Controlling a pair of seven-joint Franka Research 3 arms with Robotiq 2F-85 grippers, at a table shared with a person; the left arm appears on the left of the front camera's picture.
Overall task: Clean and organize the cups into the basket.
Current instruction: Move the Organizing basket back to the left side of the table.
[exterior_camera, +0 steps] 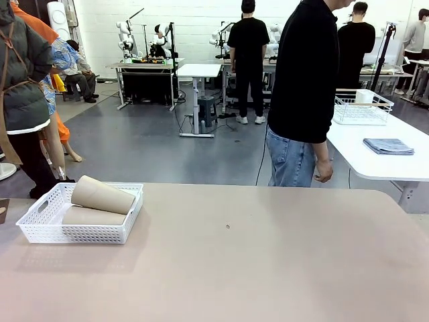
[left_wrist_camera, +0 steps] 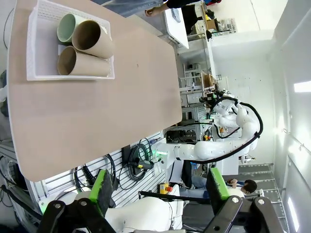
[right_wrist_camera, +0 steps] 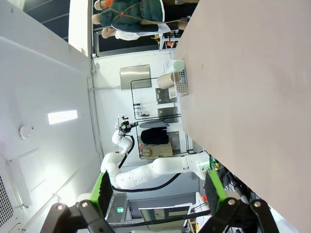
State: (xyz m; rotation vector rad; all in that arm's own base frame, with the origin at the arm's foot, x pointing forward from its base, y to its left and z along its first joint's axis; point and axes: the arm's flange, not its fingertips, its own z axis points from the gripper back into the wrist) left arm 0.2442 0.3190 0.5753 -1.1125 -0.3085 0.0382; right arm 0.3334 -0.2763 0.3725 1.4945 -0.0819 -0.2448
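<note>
Cups rest in the white basket (exterior_camera: pixel 43 231) at the table's (exterior_camera: pixel 255 268) left end, far side, w/ the rest of the tan tabletop bare but for a small dark speck near centre. Front view shows 2 tan cups: 1 tan cup (exterior_camera: pixel 102 194) lies tilted across the top, its far end propped toward the basket's right rim, a 2nd tan cup (exterior_camera: pixel 90 216) lying flat beneath it. Left wrist view, looking down from above, adds what the front cam hides: a mint green cup (left_wrist_camera: pixel 67 26) tucked behind the upper tan cup (left_wrist_camera: pixel 92 38), w/ the lower tan cup (left_wrist_camera: pixel 82 64) alongside, all 3 on their sides w/ open mouths toward the same end of the basket (left_wrist_camera: pixel 36 58). Left gripper (left_wrist_camera: pixel 158 190) hangs well off the table, jaws spread wide, green pads apart, nothing between them. Right gripper (right_wrist_camera: pixel 155 188) likewise stands fully open and empty; its view catches the basket (right_wrist_camera: pixel 181 83) far off at the table's (right_wrist_camera: pixel 252 87) end w/ a tan cup (right_wrist_camera: pixel 167 80) and a pale cup (right_wrist_camera: pixel 178 64) poking out. A person in black top and jeans stands at the far side, hand (exterior_camera: pixel 324 171) hanging by the hip, clear of the table. Behind, to the right, a 2nd white table (exterior_camera: pixel 375 151) carries a wire rack (exterior_camera: pixel 362 107) and a folded grey cloth (exterior_camera: pixel 389 145).
</note>
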